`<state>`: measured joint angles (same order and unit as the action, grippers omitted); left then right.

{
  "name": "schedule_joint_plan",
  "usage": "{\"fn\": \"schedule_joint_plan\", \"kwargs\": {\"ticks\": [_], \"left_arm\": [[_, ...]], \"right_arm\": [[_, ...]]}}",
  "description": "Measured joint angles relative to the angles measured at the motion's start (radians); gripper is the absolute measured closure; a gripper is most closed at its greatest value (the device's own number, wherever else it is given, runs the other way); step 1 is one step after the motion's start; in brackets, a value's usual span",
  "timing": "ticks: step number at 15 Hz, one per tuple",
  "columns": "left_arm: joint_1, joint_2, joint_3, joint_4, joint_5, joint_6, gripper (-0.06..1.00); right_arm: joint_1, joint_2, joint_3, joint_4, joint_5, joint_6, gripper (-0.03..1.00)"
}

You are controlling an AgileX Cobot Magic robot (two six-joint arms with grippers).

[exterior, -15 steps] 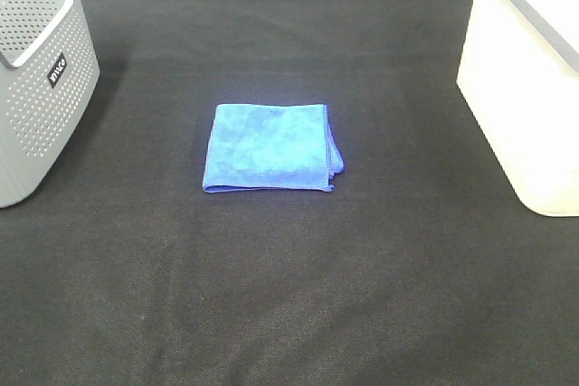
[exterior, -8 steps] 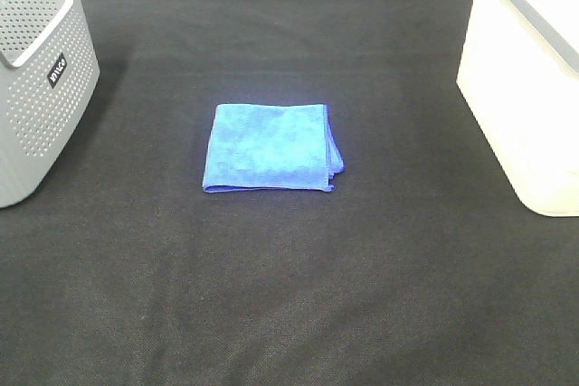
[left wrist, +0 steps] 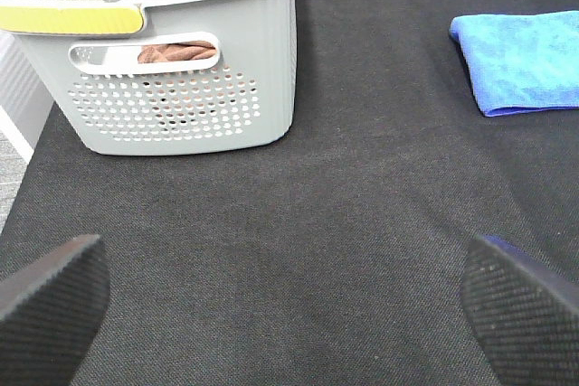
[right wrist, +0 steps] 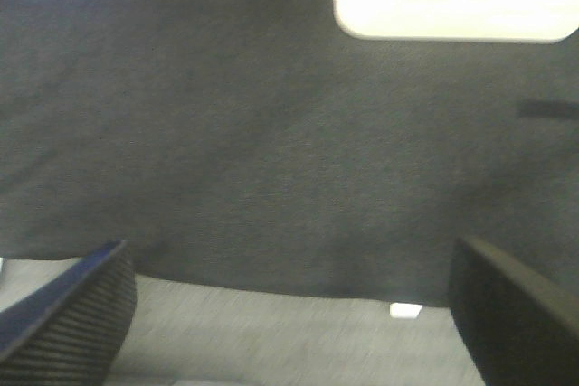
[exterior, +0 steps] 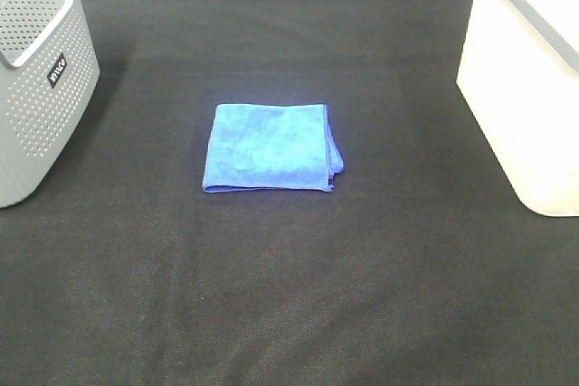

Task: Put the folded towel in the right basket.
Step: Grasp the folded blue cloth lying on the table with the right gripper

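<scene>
My left fingers (left wrist: 50,300) and right fingers (right wrist: 72,314) gape wide and empty, with the towel (exterior: 270,147) at eleven o'clock from the right pair and the basket (exterior: 529,88) at one.

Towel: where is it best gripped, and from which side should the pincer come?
Probably grip the towel at its right edge, where the folded layers stack and lift slightly. It lies flat, so come from above with the right pincer, nearer the white basket.

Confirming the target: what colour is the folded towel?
The towel is blue; the exterior high view shows it best.
</scene>
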<state>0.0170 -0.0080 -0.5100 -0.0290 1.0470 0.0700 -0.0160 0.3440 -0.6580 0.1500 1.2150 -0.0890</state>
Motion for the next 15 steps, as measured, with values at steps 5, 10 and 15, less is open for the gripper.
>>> {"fn": "schedule_joint_plan", "kwargs": {"ticks": [5,10,15], "left_arm": [[0.0,0.0,0.0,0.006,0.0,0.0,-0.05],[0.0,0.0,0.0,0.006,0.0,0.0,-0.05],[0.0,0.0,0.0,0.007,0.0,0.0,-0.05]], "right_arm": [[0.0,0.58,-0.444,0.03,0.006,0.019,0.07],[0.0,0.846,-0.68,0.132,0.001,0.061,0.07],[0.102,1.157,-0.812,0.292,-0.056,0.105,0.07]]}}
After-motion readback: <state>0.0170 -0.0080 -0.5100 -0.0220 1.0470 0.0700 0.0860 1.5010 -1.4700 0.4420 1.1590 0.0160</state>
